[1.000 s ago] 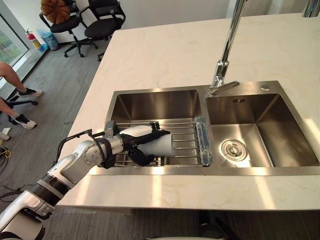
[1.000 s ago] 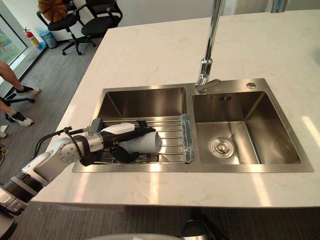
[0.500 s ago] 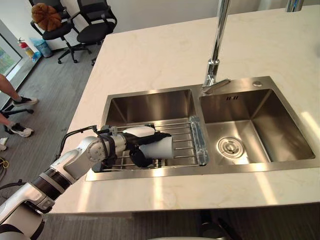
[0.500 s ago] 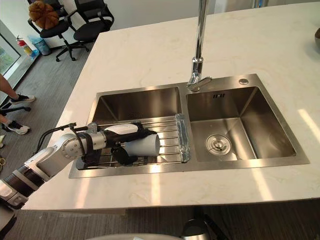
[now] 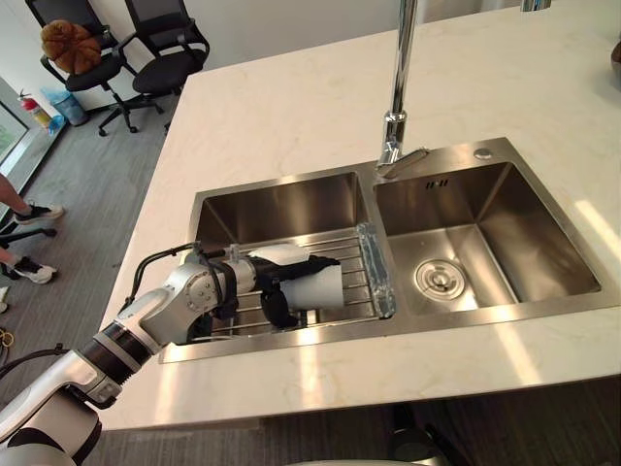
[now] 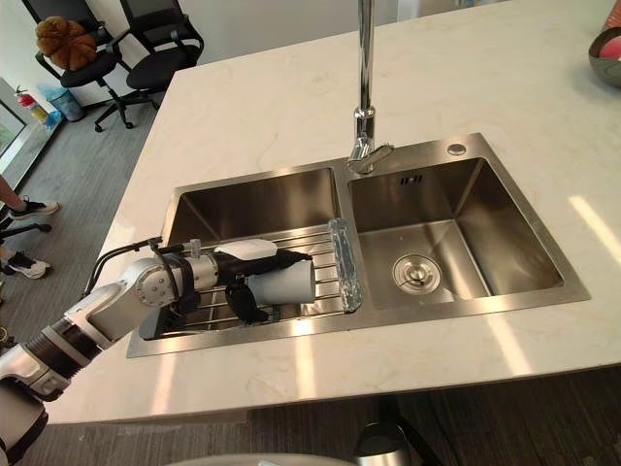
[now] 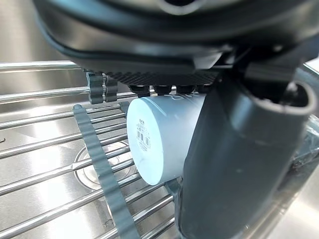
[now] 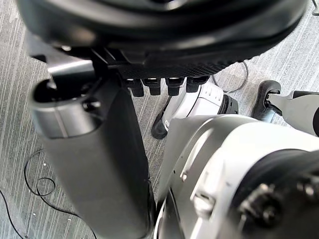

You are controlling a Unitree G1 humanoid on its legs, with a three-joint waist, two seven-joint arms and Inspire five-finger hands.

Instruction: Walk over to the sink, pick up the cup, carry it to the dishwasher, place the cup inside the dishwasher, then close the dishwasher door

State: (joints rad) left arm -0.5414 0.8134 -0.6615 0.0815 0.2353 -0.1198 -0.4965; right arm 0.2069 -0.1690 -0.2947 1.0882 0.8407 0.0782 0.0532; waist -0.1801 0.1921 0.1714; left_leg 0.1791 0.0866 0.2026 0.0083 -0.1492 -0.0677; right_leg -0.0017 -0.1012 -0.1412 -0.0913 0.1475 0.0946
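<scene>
A white cup (image 5: 316, 284) lies on its side on the wire rack (image 5: 355, 280) across the sink's left basin, its mouth towards the right basin. My left hand (image 5: 269, 277) reaches in from the left. Its fingers and thumb are spread open around the cup. The left wrist view shows the cup (image 7: 159, 142) between the thumb (image 7: 234, 164) and the row of fingers. My right hand (image 8: 94, 164) hangs relaxed above the grey floor.
The steel double sink (image 5: 417, 318) is set in a pale stone counter. A tall faucet (image 5: 396, 87) stands behind the divider, and the right basin (image 5: 485, 233) has a drain. Office chairs (image 5: 146, 44) and a person's legs (image 5: 19, 209) are at the far left. A bowl (image 6: 606, 53) sits at the counter's far right.
The camera has shifted, so the sink sits further left and a little higher in the picture. My left hand is still open around the cup on the rack.
</scene>
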